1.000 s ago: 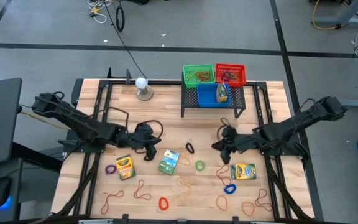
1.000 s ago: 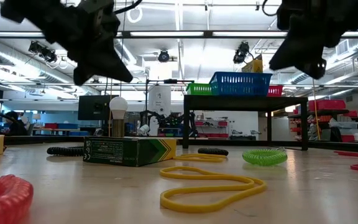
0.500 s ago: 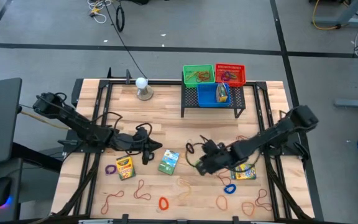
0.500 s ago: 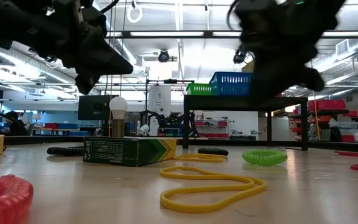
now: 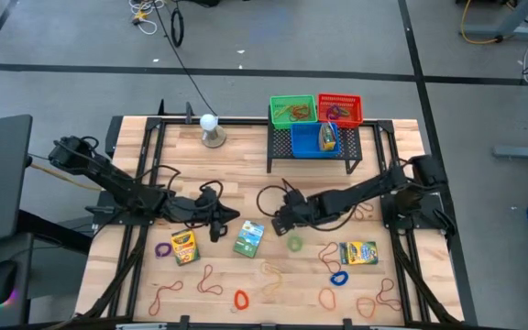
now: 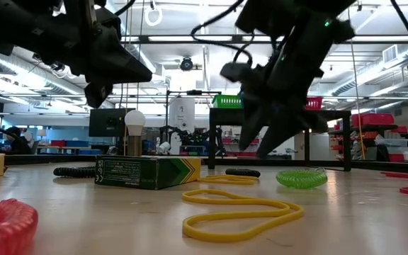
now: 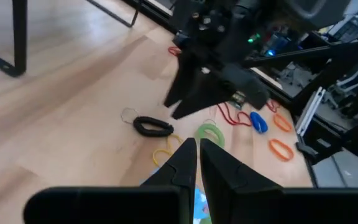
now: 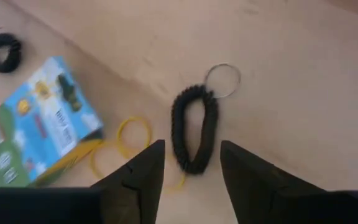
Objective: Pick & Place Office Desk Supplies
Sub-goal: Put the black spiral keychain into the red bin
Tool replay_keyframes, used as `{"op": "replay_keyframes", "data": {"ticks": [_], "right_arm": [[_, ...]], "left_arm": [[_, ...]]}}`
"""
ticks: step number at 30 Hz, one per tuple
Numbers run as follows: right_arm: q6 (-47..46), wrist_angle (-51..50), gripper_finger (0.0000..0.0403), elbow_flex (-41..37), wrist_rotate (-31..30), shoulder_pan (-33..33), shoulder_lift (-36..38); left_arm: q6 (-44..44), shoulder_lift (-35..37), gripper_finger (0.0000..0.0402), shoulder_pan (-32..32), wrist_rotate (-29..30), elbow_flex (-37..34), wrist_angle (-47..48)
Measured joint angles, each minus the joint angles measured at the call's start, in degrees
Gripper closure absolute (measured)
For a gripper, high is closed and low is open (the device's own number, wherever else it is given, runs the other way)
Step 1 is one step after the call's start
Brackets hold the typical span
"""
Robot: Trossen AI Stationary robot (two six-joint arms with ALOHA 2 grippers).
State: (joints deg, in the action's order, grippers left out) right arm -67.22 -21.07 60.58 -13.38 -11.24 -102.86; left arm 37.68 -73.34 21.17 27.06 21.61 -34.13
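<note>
A black coil loop [image 8: 194, 134] with a key ring lies flat on the wooden table, near its middle. My right gripper [image 8: 191, 157] hovers just over it [image 6: 253, 145], open, one finger on either side of the loop's near end, touching nothing. The green crayon box [image 5: 248, 237] lies left of the loop, with a yellow rubber band [image 8: 132, 140] under its edge. A green coil loop [image 5: 295, 243] lies close by. My left gripper [image 5: 218, 225] hangs shut and empty above the table, left of the green box [image 7: 198, 152].
A black mesh rack [image 5: 314, 151] with green, red and blue baskets stands at the far edge, a white ball on a stand [image 5: 212, 128] left of it. Yellow crayon boxes [image 5: 183, 246] [image 5: 358, 252] and several rubber bands and loops [image 5: 239, 298] lie along the near side.
My right gripper has swept down and toward the table's left, from beside the right yellow crayon box to just above the black coil loop, rolling as it went. My left gripper has drifted a little toward the near edge and turned slightly, then kept still.
</note>
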Motion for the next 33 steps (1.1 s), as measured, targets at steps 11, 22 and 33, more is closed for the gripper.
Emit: {"op": "replay_keyframes", "data": {"ticks": [11, 22, 33], "right_arm": [[1.8, 1.3, 0.0276, 0.0, -4.0, -0.1, -5.3], [8.7, -0.9, 0.0354, 0.0, -5.0, -0.2, -5.1], [38.7, -14.7, 0.0384, -0.1, -6.8, 0.0, -3.2]], "left_arm": [[1.7, 0.0, 0.0374, 0.0, -3.3, 0.0, -0.3], [0.8, 0.0, 0.0374, -0.2, -3.1, 0.0, -0.3], [-3.1, 0.0, 0.0374, -0.2, -3.1, 0.0, -0.4]]}}
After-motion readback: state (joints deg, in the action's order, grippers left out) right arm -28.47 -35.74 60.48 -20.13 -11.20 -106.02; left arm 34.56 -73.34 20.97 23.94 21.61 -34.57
